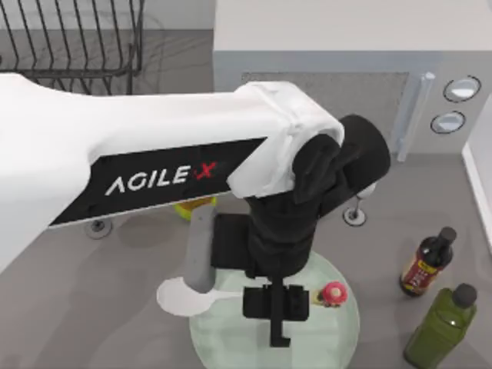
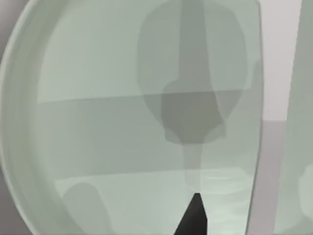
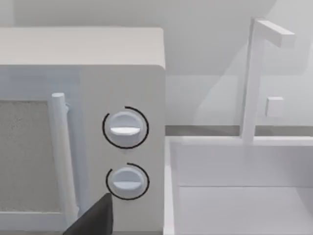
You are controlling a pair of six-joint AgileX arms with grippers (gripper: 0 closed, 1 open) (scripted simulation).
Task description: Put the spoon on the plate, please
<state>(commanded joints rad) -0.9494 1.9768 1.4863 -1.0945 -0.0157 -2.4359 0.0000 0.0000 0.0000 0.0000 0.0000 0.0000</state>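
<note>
Grey desk (image 1: 92,307) carries everything in front of us. Our spoon (image 1: 184,296) has its bowl in the air just left of the plate (image 1: 338,338) and its handle reaching over the plate's rim. Our left tool (image 1: 278,327) hangs above the plate, a grey tube beside it; we cannot tell how its fingers stand. The spoon's red-topped handle end is above the plate. Two bottles (image 1: 428,263) stand right, a microwave (image 1: 330,84) behind. Our right arm's camera faces the microwave's dials (image 3: 125,128).

overhead cam; l wrist cam close above plate (image 2: 98,147)
</note>
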